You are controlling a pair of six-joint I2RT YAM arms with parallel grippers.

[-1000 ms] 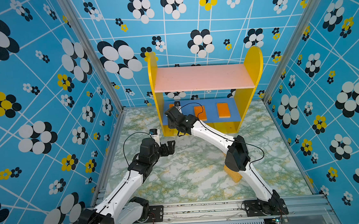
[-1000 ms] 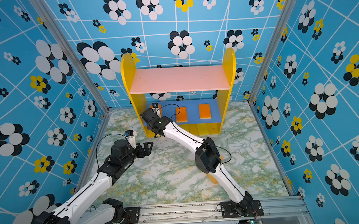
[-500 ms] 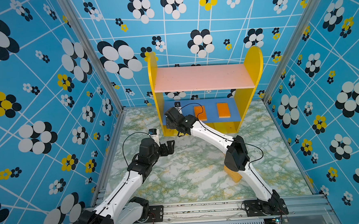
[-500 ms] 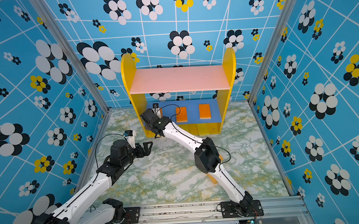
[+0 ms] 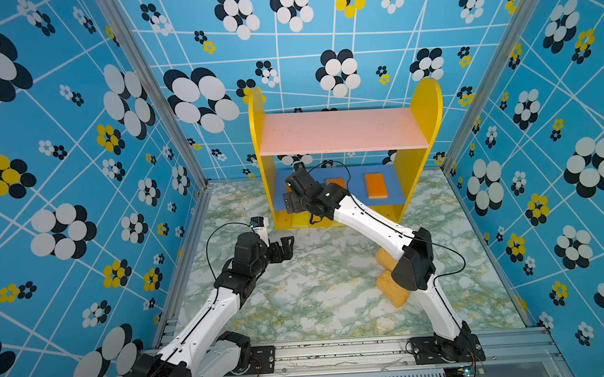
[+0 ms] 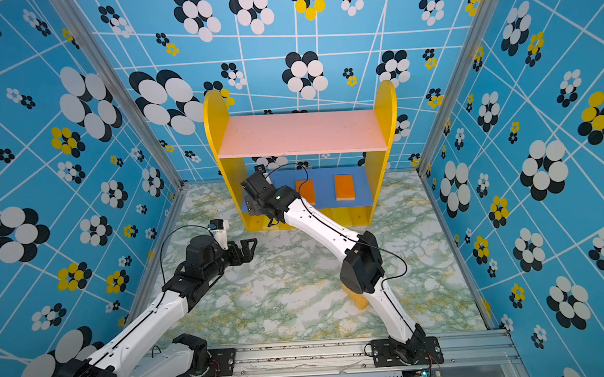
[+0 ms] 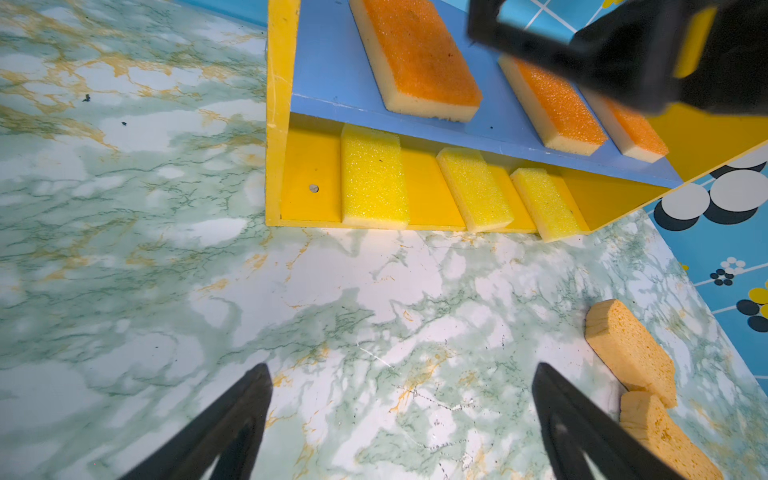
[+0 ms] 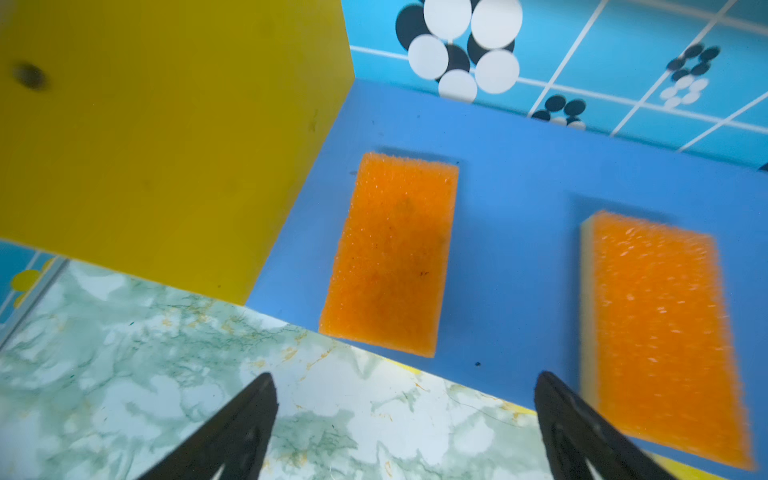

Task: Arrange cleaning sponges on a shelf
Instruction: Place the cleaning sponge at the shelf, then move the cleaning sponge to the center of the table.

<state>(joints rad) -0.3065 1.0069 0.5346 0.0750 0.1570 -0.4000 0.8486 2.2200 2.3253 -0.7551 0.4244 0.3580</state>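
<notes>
The shelf (image 5: 422, 117) (image 6: 384, 119) stands at the back. Three orange cleaning sponges (image 7: 419, 58) (image 7: 557, 108) (image 7: 636, 133) lie on its blue board, and three yellow ones (image 7: 374, 178) (image 7: 473, 187) (image 7: 544, 203) on its base. Two tan blocks (image 5: 384, 258) (image 5: 391, 290) lie on the table, partly under my right elbow. My right gripper (image 8: 405, 378) (image 5: 288, 201) is open and holds nothing, just in front of the blue board's left end, near the leftmost orange sponge (image 8: 395, 253). My left gripper (image 7: 401, 370) (image 5: 284, 246) hangs open over bare marble.
Flower-patterned walls (image 5: 77, 174) close in the marble table (image 5: 318, 303) on three sides. A metal rail (image 5: 339, 352) runs along the front. My right arm (image 5: 367, 225) reaches diagonally across the table, with its elbow (image 5: 413, 265) above the tan blocks.
My right gripper has opened and drawn back a little from the blue board, where the leftmost orange sponge now lies free. The left arm has barely moved.
</notes>
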